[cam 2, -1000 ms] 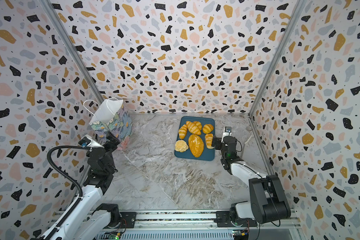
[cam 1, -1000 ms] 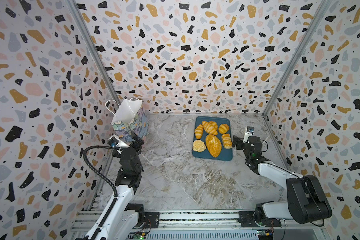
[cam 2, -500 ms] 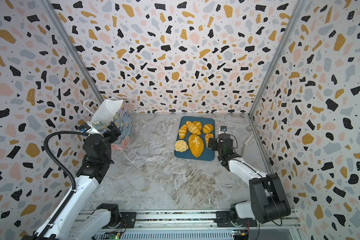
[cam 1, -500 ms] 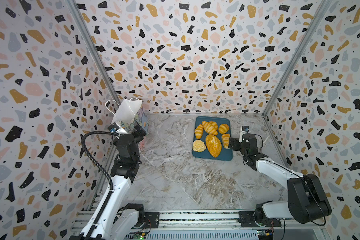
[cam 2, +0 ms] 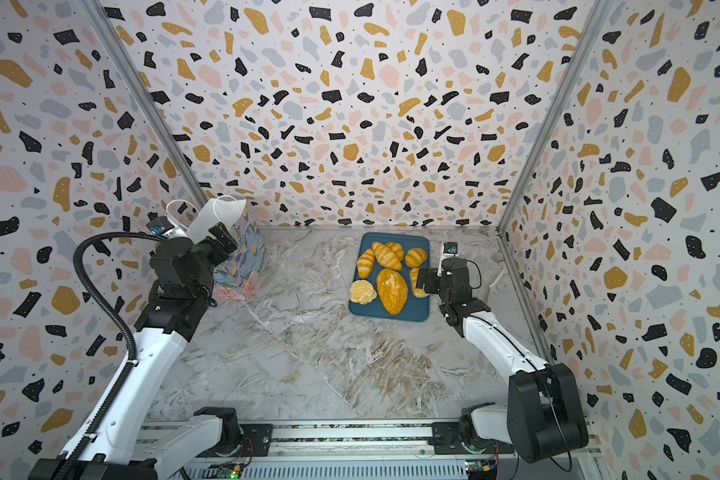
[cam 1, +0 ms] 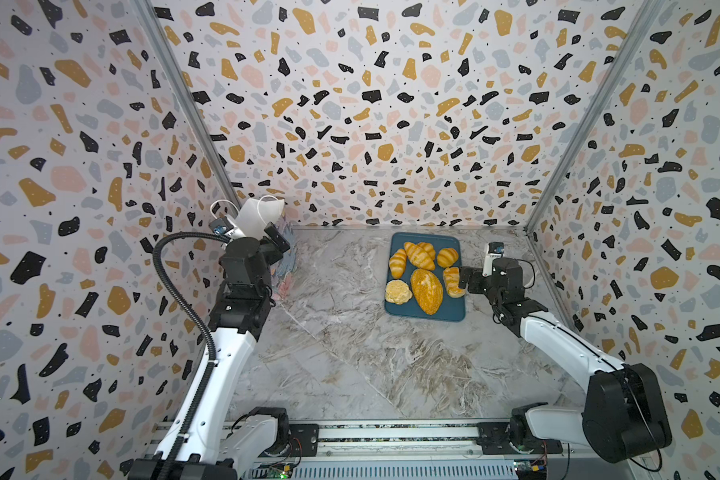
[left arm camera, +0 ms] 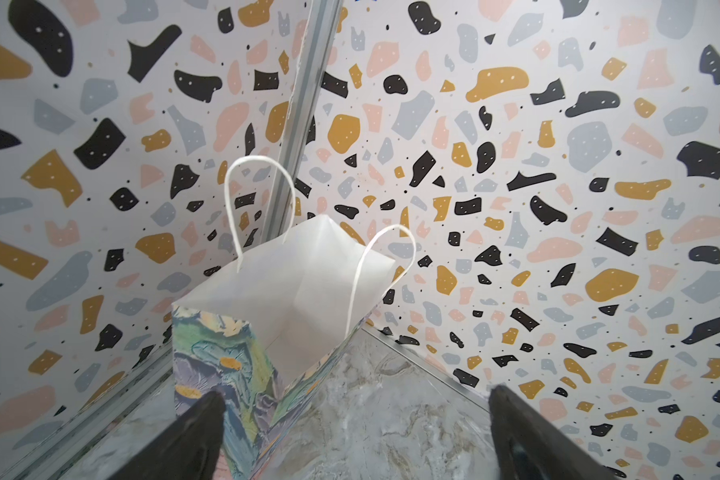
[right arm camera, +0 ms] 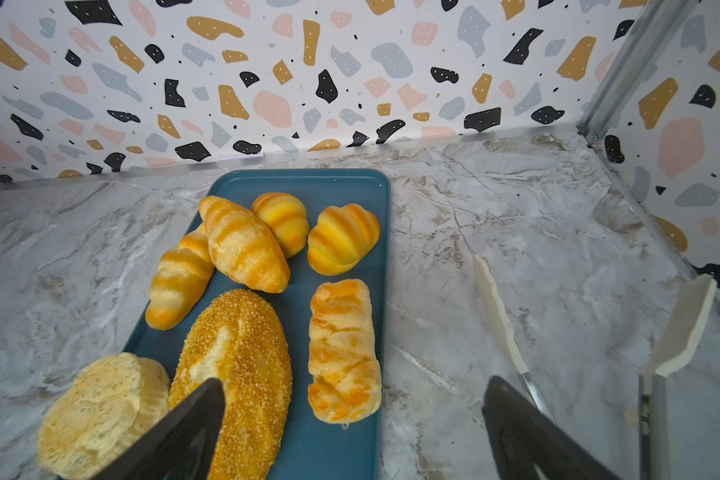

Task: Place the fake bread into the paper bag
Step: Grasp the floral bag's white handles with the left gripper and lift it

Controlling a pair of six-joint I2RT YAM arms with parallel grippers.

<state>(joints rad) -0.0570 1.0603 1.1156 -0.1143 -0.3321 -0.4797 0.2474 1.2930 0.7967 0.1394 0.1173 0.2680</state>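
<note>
The fake bread lies on a dark-blue tray [cam 1: 449,312] at the back right: a speckled loaf [cam 1: 426,291], a pale bun [cam 1: 398,291], striped croissants [cam 1: 419,255] and ridged rolls [cam 1: 447,257]. My right gripper [right arm camera: 354,386] hovers open at the tray's right edge, with an oblong roll [right arm camera: 344,353] just ahead between its fingers [right arm camera: 192,428]. The paper bag [left arm camera: 300,282] stands in the back left corner, mouth open, white inside, floral outside. My left gripper [left arm camera: 354,399] is open and empty right in front of the bag's near side.
White-tipped metal tongs [right arm camera: 499,316] lie on the marble table [cam 1: 350,353] to the right of the tray, close to the right wall. Terrazzo-patterned walls close in the left, back and right sides. The arm bases sit on a rail along the front edge.
My left arm has risen and reached back toward the paper bag. My right gripper has barely moved, staying at the tray's right edge. Both stayed open.
</note>
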